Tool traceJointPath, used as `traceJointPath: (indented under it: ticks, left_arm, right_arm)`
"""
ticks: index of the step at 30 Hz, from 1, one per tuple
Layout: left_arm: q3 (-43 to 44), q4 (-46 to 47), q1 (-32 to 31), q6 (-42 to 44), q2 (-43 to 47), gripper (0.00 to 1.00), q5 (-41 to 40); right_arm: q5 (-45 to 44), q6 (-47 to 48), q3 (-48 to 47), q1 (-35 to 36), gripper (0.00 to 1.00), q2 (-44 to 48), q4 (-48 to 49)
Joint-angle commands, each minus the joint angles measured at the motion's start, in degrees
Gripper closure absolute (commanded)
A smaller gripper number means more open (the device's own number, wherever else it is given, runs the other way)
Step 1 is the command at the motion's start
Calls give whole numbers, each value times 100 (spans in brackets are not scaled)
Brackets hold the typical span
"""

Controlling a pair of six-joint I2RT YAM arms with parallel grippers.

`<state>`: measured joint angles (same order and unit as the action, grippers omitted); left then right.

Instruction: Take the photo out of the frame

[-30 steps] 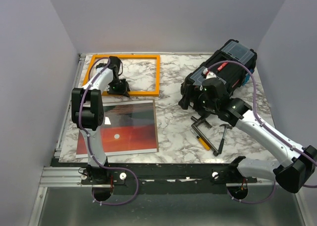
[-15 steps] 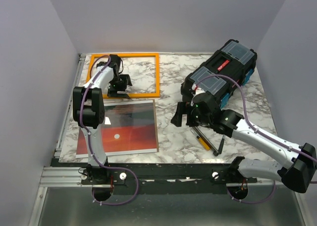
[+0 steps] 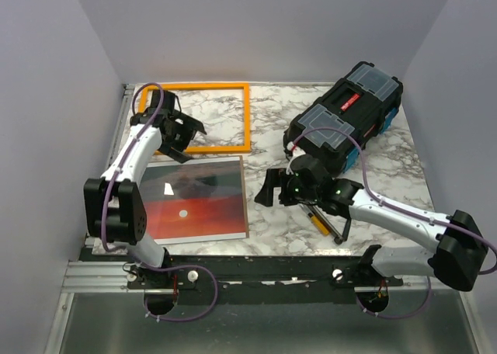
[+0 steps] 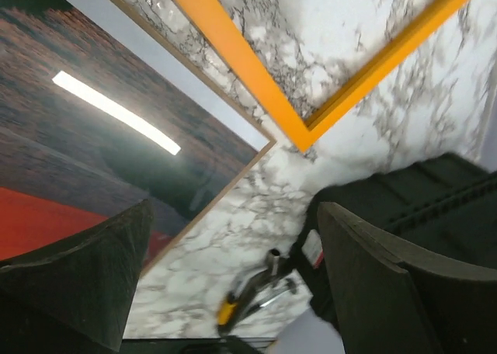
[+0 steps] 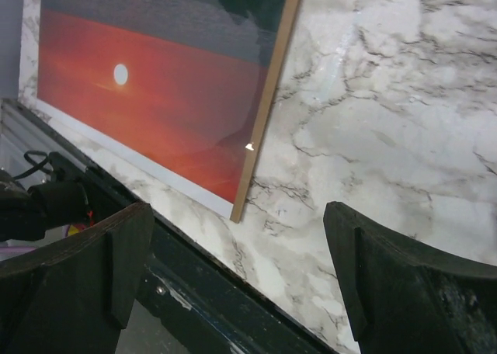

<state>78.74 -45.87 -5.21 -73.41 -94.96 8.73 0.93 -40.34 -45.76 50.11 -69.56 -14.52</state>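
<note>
— What's your left hand doing?

— My left gripper (image 3: 185, 140) is spread wide, both fingers well apart and nothing between them. My left wrist camera looks between the fingers onto marble, with the photo's right edge and some hand tools in the gap (image 4: 233, 214). It hangs over the near left part of the frame (image 3: 245, 117).

— And the right?

— The right gripper (image 3: 273, 185) is also fully spread and holds nothing. It hovers low over the table (image 3: 272, 105), just off the photo's right edge, and its wrist camera looks down on that edge and the near right corner.

— So where is the photo?

— The photo (image 3: 194, 203) lies flat, picture side up, on the near left of the table. It is out of the frame, which lies flat behind it at the far left with marble showing through its opening. A thin strip of tabletop separates the two.

— Anything else out there?

— A black toolbox (image 3: 349, 113) sits at the far right, and a yellow-handled tool (image 3: 318, 223) lies with other hand tools under my right arm.
</note>
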Motion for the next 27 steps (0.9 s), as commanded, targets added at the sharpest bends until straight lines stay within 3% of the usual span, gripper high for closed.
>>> traceJointPath:
  ticks: [1,9,15,20,27]
  left_arm:
    - [-926,526,-103,2000,839,11,331]
    - [-3203,1423,-537,3639,2895,11,1319]
    - [-4330,1760,-1498,3661,3914,12,994]
    - [-4596,2033,-1814,3523,3856,17,514]
    - [-4747,2457,-2001,3333,3360,18,239]
  right_arm:
    - [1063,21,-44,-107,1,-574,602]
    - [2055,-328,353,-185,5,-1191,1860]
    - [1988,-479,348,-216,5,-1550,2156]
    - [2003,-1084,505,-313,14,-1966,2656]
    - [2129,-1149,341,-344,27,-2657,2800]
